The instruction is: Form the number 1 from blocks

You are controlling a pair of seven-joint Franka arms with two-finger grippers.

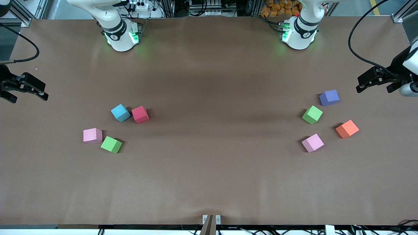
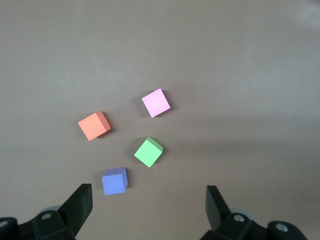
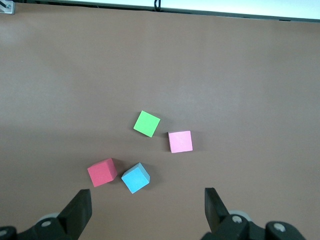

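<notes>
Two groups of blocks lie on the brown table. Toward the right arm's end lie a light blue block, a red one close beside it, a pink one and a green one. Toward the left arm's end lie purple, green, orange and pink blocks, all apart. My left gripper hangs open and empty over its end of the table. My right gripper hangs open and empty over its own end.
The arm bases stand along the table's edge farthest from the front camera. Black cables loop over both ends of the table. A small metal bracket sits at the edge nearest the front camera. Bare brown surface lies between the two groups.
</notes>
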